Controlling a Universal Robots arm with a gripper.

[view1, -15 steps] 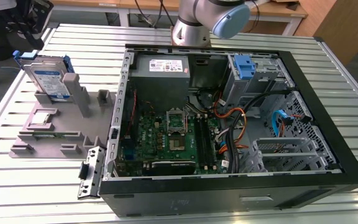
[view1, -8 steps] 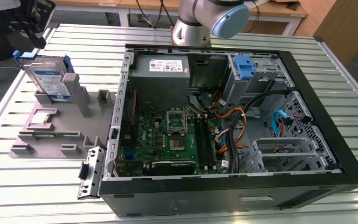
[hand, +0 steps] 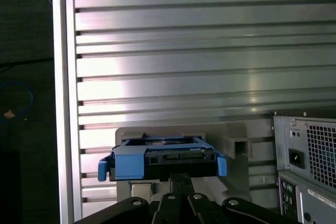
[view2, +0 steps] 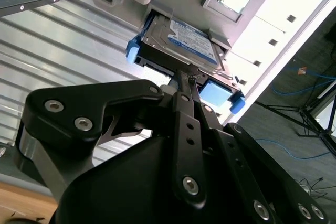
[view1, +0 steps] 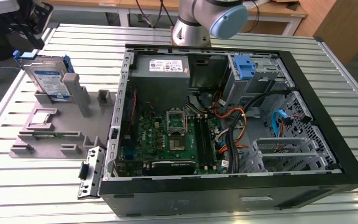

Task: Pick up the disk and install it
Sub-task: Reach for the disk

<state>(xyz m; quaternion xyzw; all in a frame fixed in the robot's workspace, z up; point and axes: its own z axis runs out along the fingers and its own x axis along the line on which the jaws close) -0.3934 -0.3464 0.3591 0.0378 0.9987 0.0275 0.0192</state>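
Disk: we count one disk (view1: 47, 80), a silver drive with a white-and-blue label and blue plastic rails at its sides.
Where it is: it stands in a slot of the grey holder (view1: 73, 112) on the desk (view1: 36, 191), at the exterior view's left and well apart from the open computer case (view1: 328, 140).
Which way it points: it stands on edge, nearly upright, with the labelled face turned toward the exterior camera. One narrow edge points up toward the gripper and the opposite edge sits down in the holder.
Long axis: it seems to us to run up and down, though the holder hides the lower part, so we cannot be sure.
Gripper: we count one gripper (view2: 185, 77), carried by the single arm (view1: 197, 21). In both wrist views its tip is right at the disk's upper edge, at the middle of the blue frame. It is shut, but not clamped on the disk.
Other things, counted: one grey holder, one computer case with its side off, and one small square silver chip (view1: 41, 117) lying flat in the holder just below the disk.
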